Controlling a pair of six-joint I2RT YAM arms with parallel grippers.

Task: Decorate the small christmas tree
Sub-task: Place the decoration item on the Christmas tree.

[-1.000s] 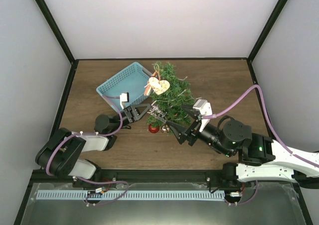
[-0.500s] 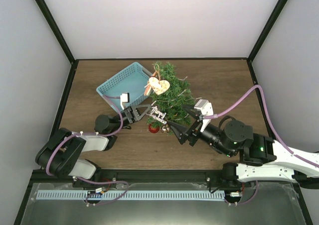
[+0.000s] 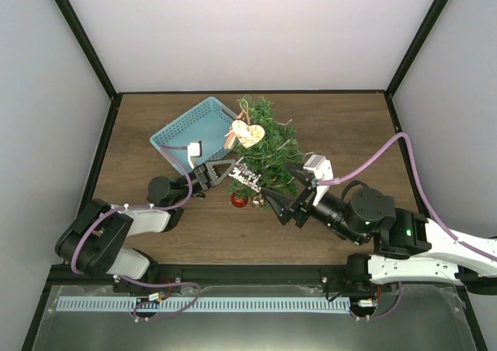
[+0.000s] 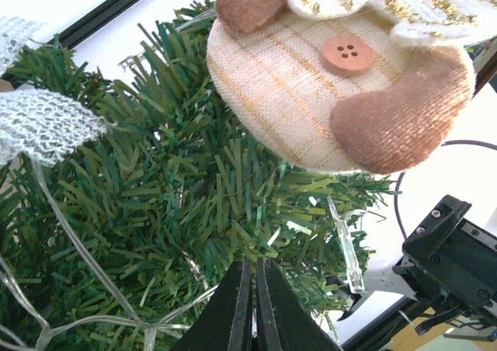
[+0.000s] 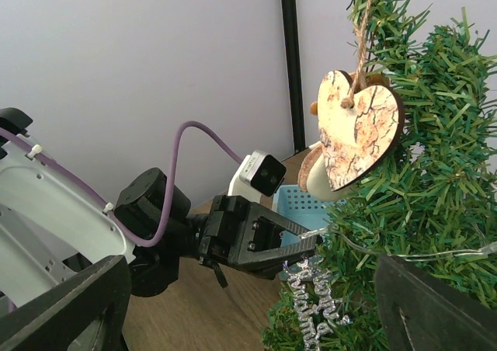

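The small christmas tree (image 3: 265,145) stands mid-table, with a clear light string wound through its needles. A wooden heart (image 3: 248,135) and a cream fabric ornament (image 4: 342,71) hang near its top. A red bauble (image 3: 239,201) sits low at its front. A silver lettering ornament (image 3: 247,178) dangles on the tree's near-left side. My left gripper (image 3: 231,167) is shut at the foliage, and the silver ornament's (image 5: 318,308) loop appears pinched at its tips (image 5: 313,242). My right gripper (image 3: 281,186) is open beside the tree's lower right, holding nothing.
A light-blue basket (image 3: 186,130) lies tilted just left of the tree, behind my left arm. Black frame posts and white walls close in the wooden table (image 3: 342,118) on three sides. The right arm's purple cable (image 3: 388,145) arcs over the right side.
The left gripper has closed fully and shifted slightly up toward the tree. The silver ornament now catches the light differently. The right arm has held still.
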